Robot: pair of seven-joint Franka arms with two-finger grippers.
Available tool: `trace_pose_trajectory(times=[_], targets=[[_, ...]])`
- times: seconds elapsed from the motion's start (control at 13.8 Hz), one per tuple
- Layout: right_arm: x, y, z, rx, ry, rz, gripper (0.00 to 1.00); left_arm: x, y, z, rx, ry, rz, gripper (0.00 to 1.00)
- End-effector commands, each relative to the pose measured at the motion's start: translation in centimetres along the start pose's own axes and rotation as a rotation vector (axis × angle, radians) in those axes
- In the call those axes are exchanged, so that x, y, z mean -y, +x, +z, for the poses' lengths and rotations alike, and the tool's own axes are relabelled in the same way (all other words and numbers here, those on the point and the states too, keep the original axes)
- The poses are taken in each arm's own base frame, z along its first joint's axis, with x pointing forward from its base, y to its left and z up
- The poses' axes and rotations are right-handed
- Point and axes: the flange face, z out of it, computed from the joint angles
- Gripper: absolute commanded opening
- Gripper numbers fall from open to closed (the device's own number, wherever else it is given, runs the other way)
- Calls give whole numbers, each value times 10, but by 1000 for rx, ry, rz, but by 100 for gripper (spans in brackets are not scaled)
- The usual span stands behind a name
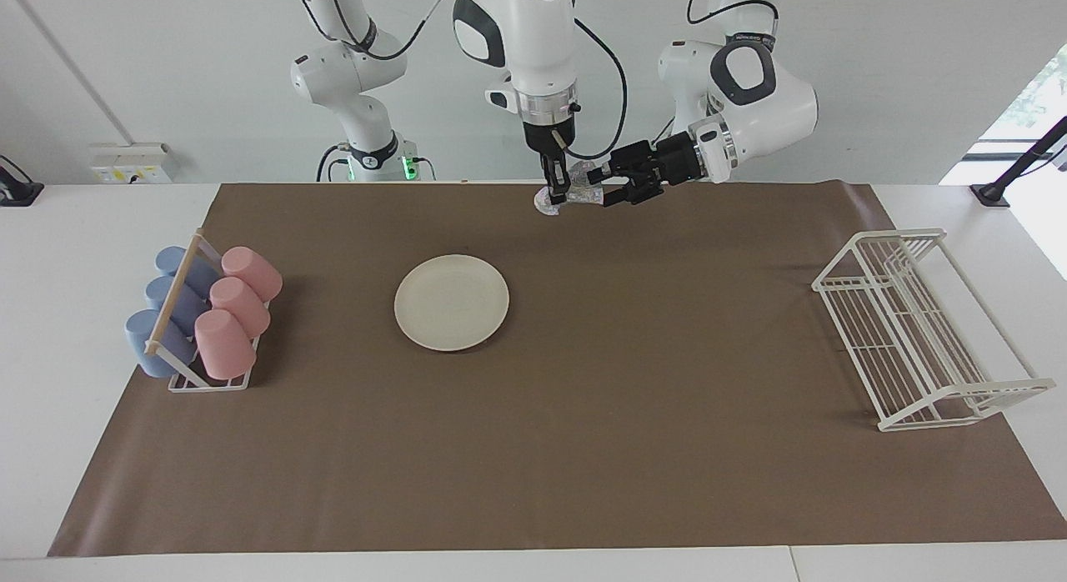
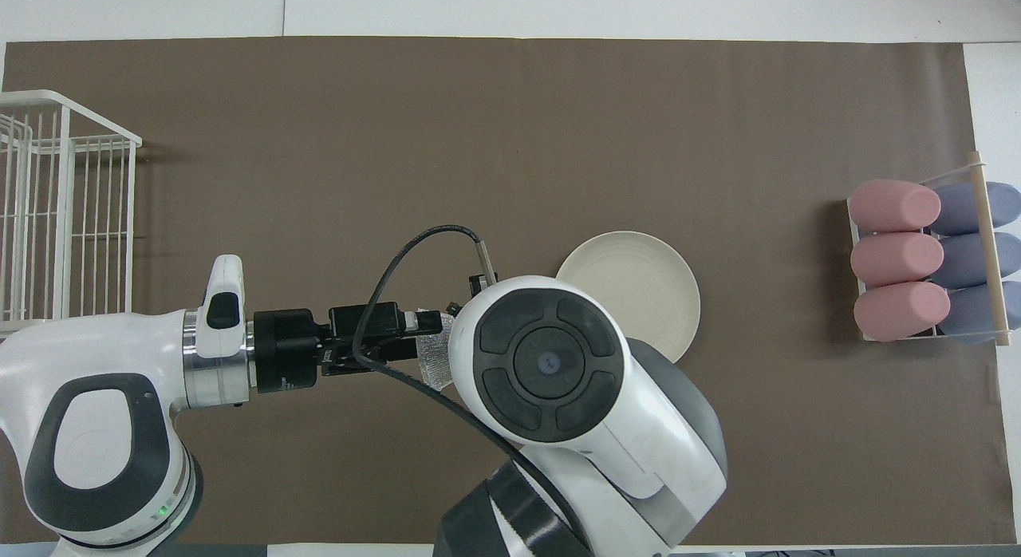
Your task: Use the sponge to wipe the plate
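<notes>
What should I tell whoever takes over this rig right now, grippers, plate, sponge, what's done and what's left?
Right gripper: shut on the sponge, held up over the middle of the mat.
Left gripper: open, fingers around the sponge's free end, not clamped; looks like a handover.
Plate: flat on the mat, farther from the robots than the sponge, untouched.
Done: sponge picked up.
Left: finish the handover, if that is the aim, then wipe the plate.

Cream plate (image 1: 451, 302), silvery sponge (image 1: 577, 191) (brown mat (image 1: 583, 449)).
</notes>
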Motion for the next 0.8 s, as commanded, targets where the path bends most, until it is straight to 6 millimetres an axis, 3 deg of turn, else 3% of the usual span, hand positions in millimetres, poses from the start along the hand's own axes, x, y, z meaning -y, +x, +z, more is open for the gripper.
trace_pose_trajectory(times=[0.0,0.07,0.14,0.22,0.72], targets=[[2,0,-3,-24,0,11,0,-4,-1,5,-8,-21,4,93],[1,-1,-3,-24,-2,8,0,-6,-4,9,1,-19,8,70],[1,-1,-3,-24,-2,8,0,-6,-5,8,5,-21,6,28],[1,-1,-3,-24,-2,8,0,-6,-6,9,10,-22,-3,0],[1,0,-8,-17,4,5,0,-7,-3,4,3,-25,-90,0]])
